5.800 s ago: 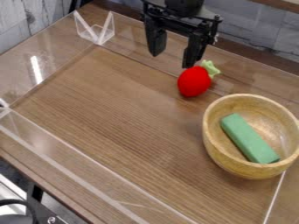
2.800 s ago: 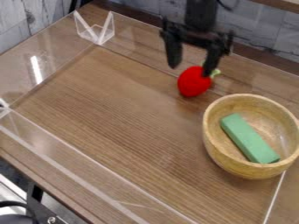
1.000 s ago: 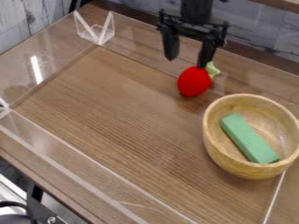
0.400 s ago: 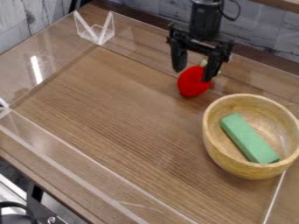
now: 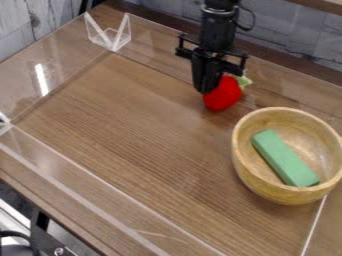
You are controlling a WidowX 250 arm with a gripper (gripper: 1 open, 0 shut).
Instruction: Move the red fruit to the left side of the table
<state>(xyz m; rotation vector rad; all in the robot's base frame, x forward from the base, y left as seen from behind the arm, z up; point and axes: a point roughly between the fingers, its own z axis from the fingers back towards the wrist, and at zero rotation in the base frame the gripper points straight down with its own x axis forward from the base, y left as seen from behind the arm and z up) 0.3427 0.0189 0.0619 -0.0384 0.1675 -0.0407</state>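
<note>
Red fruit leaf-end pointing upper right, hand over it

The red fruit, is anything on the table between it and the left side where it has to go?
Nothing visible. The red fruit sits under the gripper, and the table to its left is bare wood. The bowl lies on the other side.

Claw covers upper left of red fruit; whether fingers actually touch it, can't tell. Arm above claw cut off by top edge. Bowl, below-right of claw, clipped at right edge. Table runs off frame bottom and left.
</note>
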